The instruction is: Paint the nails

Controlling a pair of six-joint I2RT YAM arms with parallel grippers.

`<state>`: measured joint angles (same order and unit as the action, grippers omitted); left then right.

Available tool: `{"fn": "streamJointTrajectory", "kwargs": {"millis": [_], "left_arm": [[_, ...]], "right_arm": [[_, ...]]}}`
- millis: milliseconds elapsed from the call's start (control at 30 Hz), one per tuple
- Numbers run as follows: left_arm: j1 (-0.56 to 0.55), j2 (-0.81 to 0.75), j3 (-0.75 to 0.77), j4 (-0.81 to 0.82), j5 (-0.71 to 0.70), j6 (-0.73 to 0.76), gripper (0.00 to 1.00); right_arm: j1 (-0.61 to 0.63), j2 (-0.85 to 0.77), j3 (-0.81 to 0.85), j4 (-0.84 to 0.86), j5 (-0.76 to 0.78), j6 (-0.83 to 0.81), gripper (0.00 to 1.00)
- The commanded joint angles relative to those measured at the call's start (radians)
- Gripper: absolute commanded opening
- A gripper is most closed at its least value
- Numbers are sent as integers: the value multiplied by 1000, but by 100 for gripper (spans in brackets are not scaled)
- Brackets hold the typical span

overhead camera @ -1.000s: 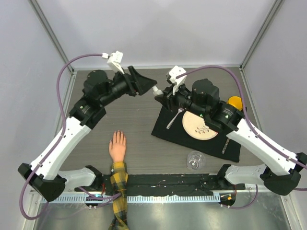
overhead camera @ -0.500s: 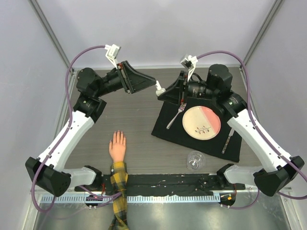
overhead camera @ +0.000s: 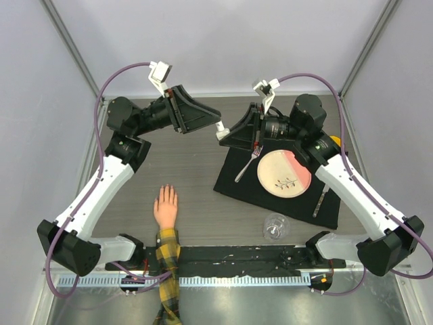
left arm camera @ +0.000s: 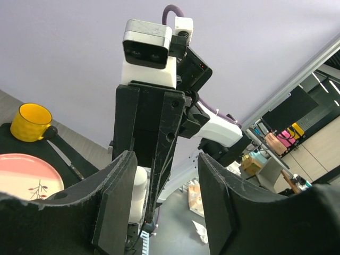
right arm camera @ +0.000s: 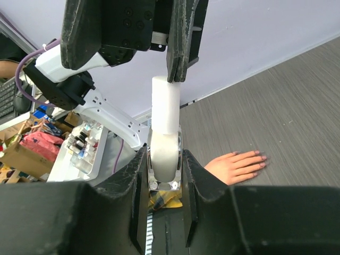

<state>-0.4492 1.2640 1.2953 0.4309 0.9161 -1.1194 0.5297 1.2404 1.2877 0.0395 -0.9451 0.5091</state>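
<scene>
Uncapping seemed the step in hand: the right gripper (right arm camera: 164,171) clamped its jaws on the polish bottle (right arm camera: 166,150) at upper centre, the left gripper (left arm camera: 166,159) held its jaws half-open at the white cap (right arm camera: 166,102), needing to close and twist, and the nails (overhead camera: 164,191) lay on the fake hand (overhead camera: 165,208) at lower left.

The grey wood-grain surface (overhead camera: 196,172) lies bare through the middle of the top view, between the peach fake hand in a plaid sleeve (overhead camera: 166,206) at lower left and the black rectangular mat (overhead camera: 298,205) at right. A pink round plate (overhead camera: 284,170) and silver fork (overhead camera: 248,164) crowd the mat; a clear glass (overhead camera: 274,225) stands just off its lower edge. At upper centre the left pincer (overhead camera: 216,118) and right pincer (overhead camera: 226,135) meet at a small white bottle (overhead camera: 220,126), blocking that gap.
</scene>
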Motion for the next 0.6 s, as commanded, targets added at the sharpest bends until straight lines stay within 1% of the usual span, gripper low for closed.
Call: {"fn": "streamJointTrajectory", "kwargs": {"millis": [0, 67, 100, 167, 233, 300, 333, 367, 433, 467, 567], "left_arm": [[-2, -2, 1, -1, 33, 7, 56], [0, -11, 7, -30, 12, 36, 57], [-2, -15, 10, -94, -28, 85, 58], [-2, -25, 13, -153, -57, 116, 59], [0, -29, 16, -182, -91, 142, 60], [0, -15, 16, -190, -79, 135, 60], [-2, -11, 16, -175, -51, 104, 57], [-2, -8, 0, -85, -37, 74, 56], [-2, -3, -16, 0, -2, 3, 53], [0, -3, -13, 28, 7, -3, 51], [-2, -3, -7, 19, 21, 1, 47]], "right_arm": [[-4, -9, 18, 138, -26, 51, 0], [-5, -9, 18, 135, -29, 54, 0], [-5, -10, 18, 135, -34, 55, 0], [-5, -21, 9, 134, -37, 55, 0], [-4, -22, 5, 128, -37, 57, 0], [-4, -21, 4, 129, -41, 60, 0], [-4, -21, 5, 129, -40, 63, 0], [-4, -19, 2, 132, -34, 63, 0], [-4, -13, 5, 134, -27, 59, 0], [-4, -9, 10, 134, -27, 60, 0], [-4, 4, 18, 148, -23, 63, 0]]}}
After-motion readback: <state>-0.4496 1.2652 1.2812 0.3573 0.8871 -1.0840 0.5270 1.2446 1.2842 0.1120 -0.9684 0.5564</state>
